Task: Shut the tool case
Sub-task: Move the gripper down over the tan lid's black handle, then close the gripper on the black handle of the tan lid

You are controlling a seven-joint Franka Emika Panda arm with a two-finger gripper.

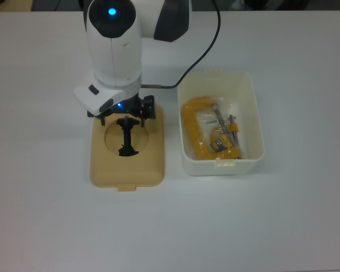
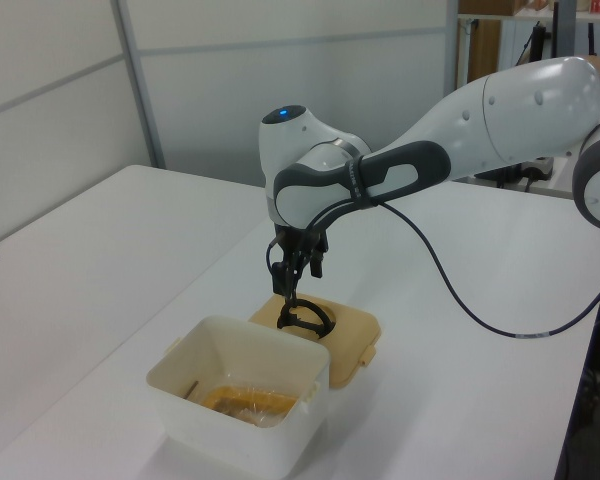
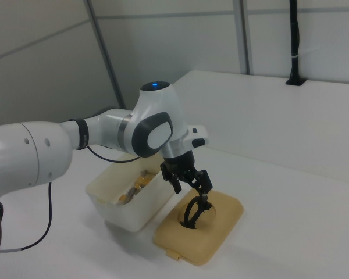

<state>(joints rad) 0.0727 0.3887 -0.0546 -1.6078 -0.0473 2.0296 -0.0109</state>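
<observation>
The tool case stands in two parts on the matte white worktop (image 1: pixel 283 226): a tan lid (image 1: pixel 127 164) of smooth plastic, a rounded rectangle with a small tab on its near and far edges, lies flat on the top view's left, and just beside it, apart by a narrow gap, stands the white tub (image 1: pixel 249 113), a thin-walled translucent rectangle with latch tabs on its short rims. The lid has a round recess in its middle, and across this runs a slim black handle (image 1: pixel 126 137). In the tub lies a yellow clamp (image 1: pixel 196 133) with a grey screw, partly under a clear plastic wrap that blurs its outline. The hand (image 1: pixel 123 115) hangs over the far part of the lid with its dark fingers (image 3: pixel 201 187) pointing down at the far end of the handle; the fingers stand apart, one on each side of the handle, and whether they touch it cannot be made out. In the top view the arm's glossy white shell covers the lid's far edge and most of the hand. A black cable (image 1: pixel 201 45) loops from the arm over the worktop, far of the tub. In the left view the tub's near wall hides part of its contents, and its far wall hides the lid's near side.
</observation>
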